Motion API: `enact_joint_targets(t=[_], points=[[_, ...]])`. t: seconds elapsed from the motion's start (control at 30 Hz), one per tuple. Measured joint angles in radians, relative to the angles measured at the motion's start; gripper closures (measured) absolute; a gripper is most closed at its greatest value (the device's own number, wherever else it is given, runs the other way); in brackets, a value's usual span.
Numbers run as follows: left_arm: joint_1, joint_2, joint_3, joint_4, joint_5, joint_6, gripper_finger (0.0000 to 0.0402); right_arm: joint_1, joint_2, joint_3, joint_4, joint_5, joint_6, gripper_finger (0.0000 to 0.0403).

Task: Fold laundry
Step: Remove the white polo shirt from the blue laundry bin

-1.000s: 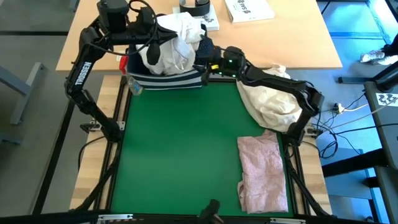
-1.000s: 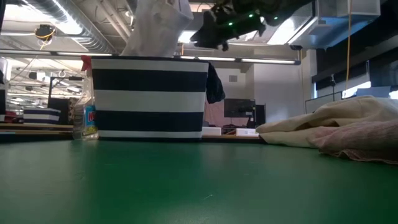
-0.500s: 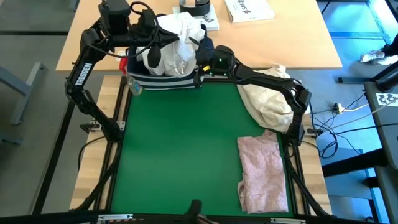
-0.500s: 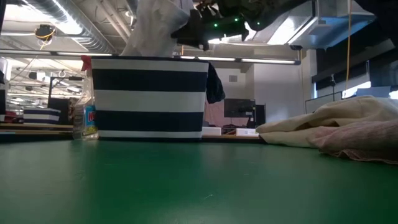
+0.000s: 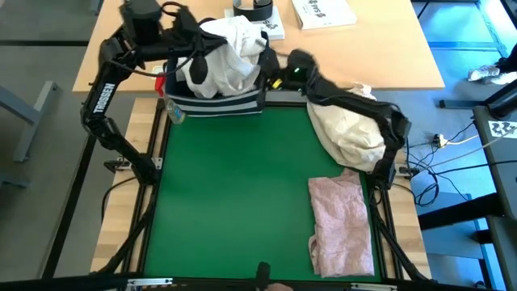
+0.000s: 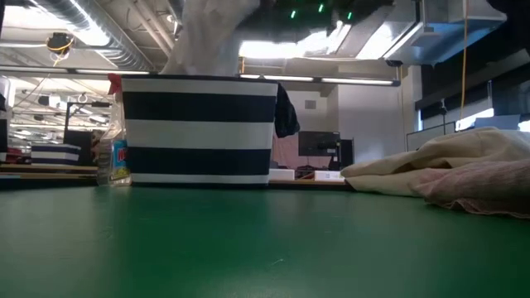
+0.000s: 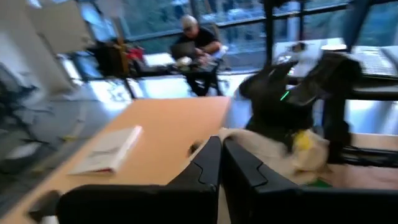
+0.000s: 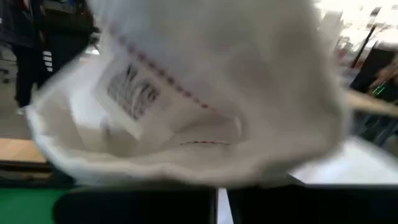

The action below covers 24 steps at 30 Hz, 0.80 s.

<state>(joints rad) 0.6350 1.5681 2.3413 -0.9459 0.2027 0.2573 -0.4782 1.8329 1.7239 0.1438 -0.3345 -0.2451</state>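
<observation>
Left pincer pinches white shirt above bin

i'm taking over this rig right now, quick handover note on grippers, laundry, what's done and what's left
Left gripper: fingers shut, white shirt held between them, up behind the striped bin.
Right gripper: at the bin's right rim against the white shirt; its grip can't be seen.
Laundry: white shirt heaped out of the bin, something dark draped over the bin's right edge, pale pink top flat at the green mat's right near corner, beside the cream bundle.
Done: pink top laid out.
Left: pull the white shirt out, fold it, then the rest.
</observation>
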Motion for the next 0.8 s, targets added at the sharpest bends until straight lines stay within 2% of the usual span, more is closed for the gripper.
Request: enact_joint_targets(t=[0.13, 0.23, 0.43, 0.5, 0.67, 0.8], points=[[0.0, -0.041, 0.0, 0.025, -0.079, 0.05, 0.0398, 0.0, -0.034, 0.175, -0.211, 0.022, -0.099, 0.0396], [0.0, -0.065, 0.0, 0.033, -0.126, 0.077, 0.0398, 0.0, -0.031, 0.342, -0.414, 0.05, -0.105, 0.0397], [0.0, -0.098, 0.0, 0.074, -0.141, 0.12, 0.0398, 0.001, -0.032, 0.635, -0.665, 0.056, -0.128, 0.0399], [0.0, -0.104, 0.0, 0.102, -0.142, 0.145, 0.0398, 0.008, -0.082, 0.601, -0.602, 0.053, -0.115, 0.04], [0.0, -0.113, 0.0, 0.207, -0.119, 0.149, 0.0398, 0.01, -0.159, 0.603, -0.6, 0.013, -0.058, 0.04], [-0.001, -0.114, 0.0, 0.293, -0.01, 0.127, 0.0398, 0.017, -0.202, 0.604, -0.604, -0.07, 0.03, 0.04]])
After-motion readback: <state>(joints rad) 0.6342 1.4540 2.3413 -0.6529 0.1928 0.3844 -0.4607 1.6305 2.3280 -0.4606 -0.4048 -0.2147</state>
